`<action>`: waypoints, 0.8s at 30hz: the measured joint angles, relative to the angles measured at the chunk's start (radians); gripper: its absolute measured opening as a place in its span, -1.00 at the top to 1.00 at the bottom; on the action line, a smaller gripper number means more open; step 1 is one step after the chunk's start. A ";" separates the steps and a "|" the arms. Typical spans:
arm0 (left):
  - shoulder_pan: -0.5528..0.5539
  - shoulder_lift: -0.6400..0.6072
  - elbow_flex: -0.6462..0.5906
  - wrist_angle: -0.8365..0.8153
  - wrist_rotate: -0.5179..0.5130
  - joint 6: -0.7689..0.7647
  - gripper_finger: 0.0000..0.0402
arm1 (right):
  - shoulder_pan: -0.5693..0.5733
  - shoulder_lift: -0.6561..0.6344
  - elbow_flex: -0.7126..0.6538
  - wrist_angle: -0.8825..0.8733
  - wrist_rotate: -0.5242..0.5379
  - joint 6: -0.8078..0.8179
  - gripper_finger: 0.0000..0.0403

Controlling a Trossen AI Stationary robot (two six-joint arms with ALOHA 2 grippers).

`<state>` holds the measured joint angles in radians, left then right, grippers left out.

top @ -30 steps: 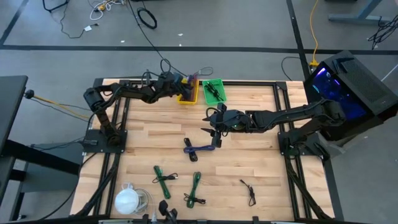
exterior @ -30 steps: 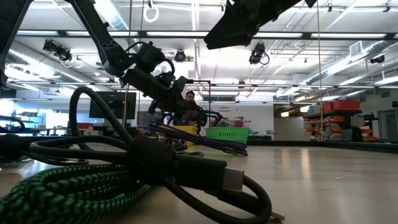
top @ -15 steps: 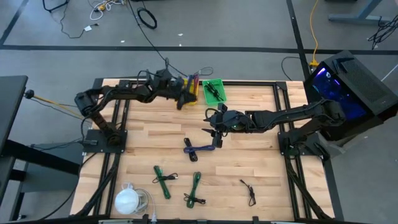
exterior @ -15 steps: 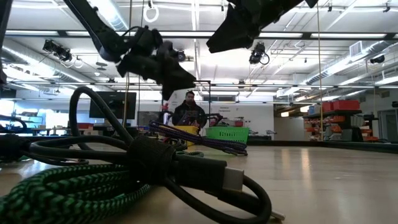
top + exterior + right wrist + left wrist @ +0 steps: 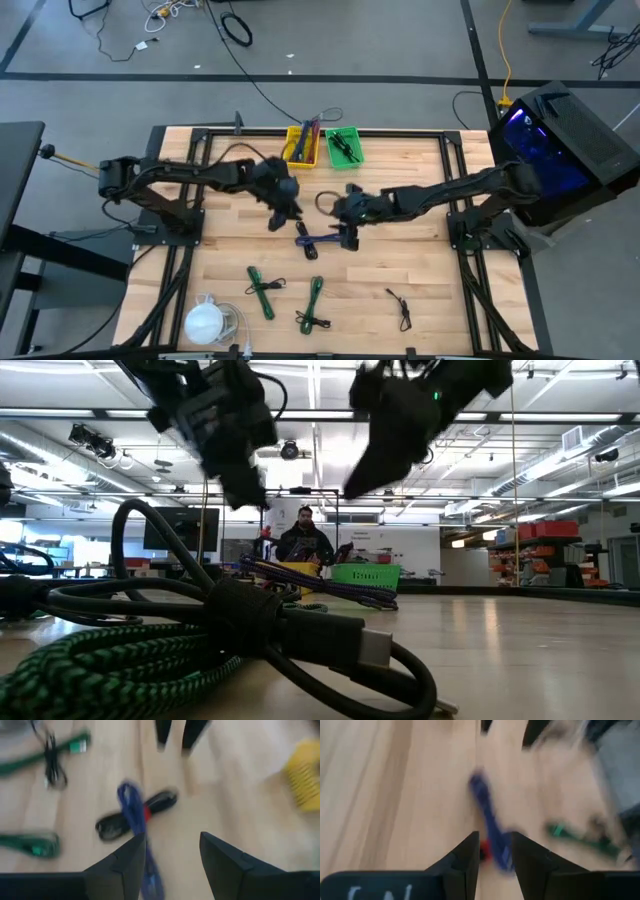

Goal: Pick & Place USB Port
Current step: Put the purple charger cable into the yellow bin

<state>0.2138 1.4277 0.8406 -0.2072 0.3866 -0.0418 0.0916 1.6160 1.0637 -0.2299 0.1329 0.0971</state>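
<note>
A blue coiled USB cable [image 5: 318, 239] with a red band lies flat on the wooden table's middle, and a black cable [image 5: 162, 802] lies crossed with it. My left gripper [image 5: 277, 220] hovers just left of it, open and empty, with the blue cable [image 5: 489, 822] showing beyond its fingertips. My right gripper [image 5: 347, 232] hovers above the cable's right end, open and empty, and the blue cable [image 5: 132, 807] lies ahead of its fingers. The two grippers face each other across the cable.
A yellow bin [image 5: 303, 147] holding cables and a green bin [image 5: 343, 147] stand at the table's far edge. Green cable bundles [image 5: 262, 290] [image 5: 313, 305], a thin black cable [image 5: 402, 308] and a white object [image 5: 205, 322] lie toward the near edge. A person stands in the room behind [image 5: 304, 540].
My left gripper has swung away from the yellow bin at the far edge toward the table's middle and near side, turning as it went, and now hangs beside the blue cable. My right gripper has sunk a little toward the cable. The cable has not moved.
</note>
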 joint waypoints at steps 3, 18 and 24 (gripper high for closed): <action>-0.038 -0.003 -0.001 -0.114 -0.118 0.001 0.43 | 0.013 0.095 0.000 0.025 -0.029 -0.005 0.06; -0.123 -0.003 -0.049 -0.110 -0.246 -0.044 0.43 | 0.021 0.267 0.000 0.105 -0.013 -0.004 0.06; -0.122 -0.003 -0.049 -0.075 -0.267 -0.027 0.43 | 0.021 0.305 0.000 0.154 -0.045 -0.004 0.06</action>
<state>0.0917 1.4250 0.7918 -0.2818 0.1199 -0.0685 0.1127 1.9212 1.0634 -0.0758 0.0878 0.0929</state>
